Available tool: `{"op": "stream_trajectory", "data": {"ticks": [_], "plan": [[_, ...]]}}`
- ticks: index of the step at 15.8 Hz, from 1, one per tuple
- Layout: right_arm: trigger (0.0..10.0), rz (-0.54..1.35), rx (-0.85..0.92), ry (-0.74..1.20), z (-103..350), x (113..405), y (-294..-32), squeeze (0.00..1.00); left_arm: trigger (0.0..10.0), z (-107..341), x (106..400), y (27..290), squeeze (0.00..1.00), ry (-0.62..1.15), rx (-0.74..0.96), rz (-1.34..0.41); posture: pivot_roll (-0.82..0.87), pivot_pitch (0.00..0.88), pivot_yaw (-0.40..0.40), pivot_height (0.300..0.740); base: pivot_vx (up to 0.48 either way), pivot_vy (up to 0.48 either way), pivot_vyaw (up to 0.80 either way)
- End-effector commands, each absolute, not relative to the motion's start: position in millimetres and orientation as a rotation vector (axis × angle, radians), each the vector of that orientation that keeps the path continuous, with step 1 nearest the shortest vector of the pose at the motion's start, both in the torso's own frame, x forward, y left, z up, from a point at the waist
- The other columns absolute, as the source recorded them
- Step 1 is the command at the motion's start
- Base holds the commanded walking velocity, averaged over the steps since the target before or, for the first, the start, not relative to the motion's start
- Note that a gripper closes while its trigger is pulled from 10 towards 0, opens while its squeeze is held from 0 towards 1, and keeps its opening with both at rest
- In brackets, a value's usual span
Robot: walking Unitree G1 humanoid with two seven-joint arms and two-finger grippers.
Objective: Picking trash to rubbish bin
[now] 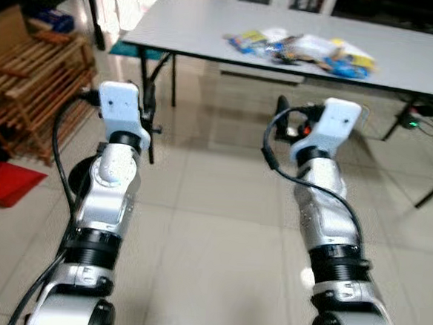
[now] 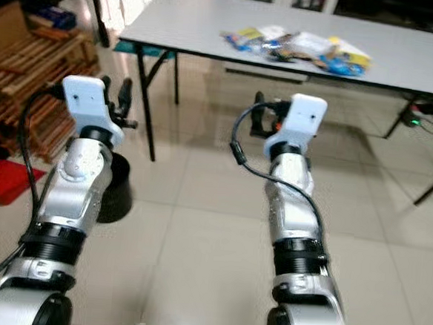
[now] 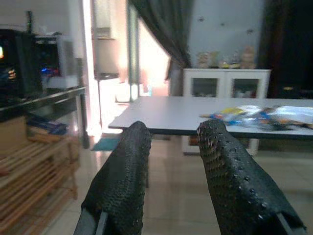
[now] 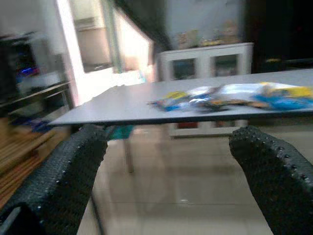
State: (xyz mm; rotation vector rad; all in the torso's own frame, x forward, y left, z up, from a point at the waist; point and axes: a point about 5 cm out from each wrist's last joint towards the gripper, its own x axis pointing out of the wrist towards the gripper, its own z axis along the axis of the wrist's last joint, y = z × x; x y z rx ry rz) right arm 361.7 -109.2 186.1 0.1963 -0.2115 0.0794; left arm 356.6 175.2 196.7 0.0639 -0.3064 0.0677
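Note:
A heap of wrappers and packets, the trash (image 1: 302,49), lies on a long grey table (image 1: 204,24) ahead of me; it also appears as trash (image 4: 230,95) in the right wrist view. A black bin (image 2: 115,190) stands on the tiled floor by the table's near-left leg, partly hidden behind my left arm. Both arms are raised in front of me, short of the table. My left gripper (image 1: 150,110) is open with nothing between its fingers (image 3: 122,181). My right gripper (image 1: 282,113) is open wide and empty, its fingers (image 4: 274,166) pointing toward the table.
A wooden slatted rack (image 1: 30,82) stands at the left with a red flat object (image 1: 4,182) on the floor beside it. Black table legs (image 1: 146,83) and cables (image 1: 422,117) sit under the table. A white cabinet (image 3: 226,83) is behind it.

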Motion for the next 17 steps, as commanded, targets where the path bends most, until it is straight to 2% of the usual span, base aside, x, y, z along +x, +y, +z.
{"op": "stream_trajectory", "data": {"ticks": [1,7,10,17], "plan": [[10.0,0.063,0.194,-0.220,189.7,363.0,-115.7,0.00,10.0,198.9,357.0,170.2,0.00,-0.311,0.059,0.052,0.02,0.040,-0.052,0.740,0.349,0.000,0.00],[10.0,0.069,0.210,-0.217,189.3,363.2,-114.8,0.00,10.0,199.6,358.1,169.3,0.00,-0.307,0.063,0.043,0.02,0.041,-0.050,0.740,0.347,0.000,0.00],[10.0,0.081,0.202,-0.213,189.0,363.2,-112.5,0.00,10.0,199.1,358.0,168.8,0.00,-0.304,0.065,0.040,0.02,0.042,-0.049,0.740,0.352,0.000,-0.75],[10.0,0.084,0.203,-0.215,188.0,362.1,-111.9,0.00,10.0,196.1,357.2,168.1,0.00,-0.295,0.071,0.034,0.02,0.031,-0.048,0.740,0.393,0.000,0.00]]}}
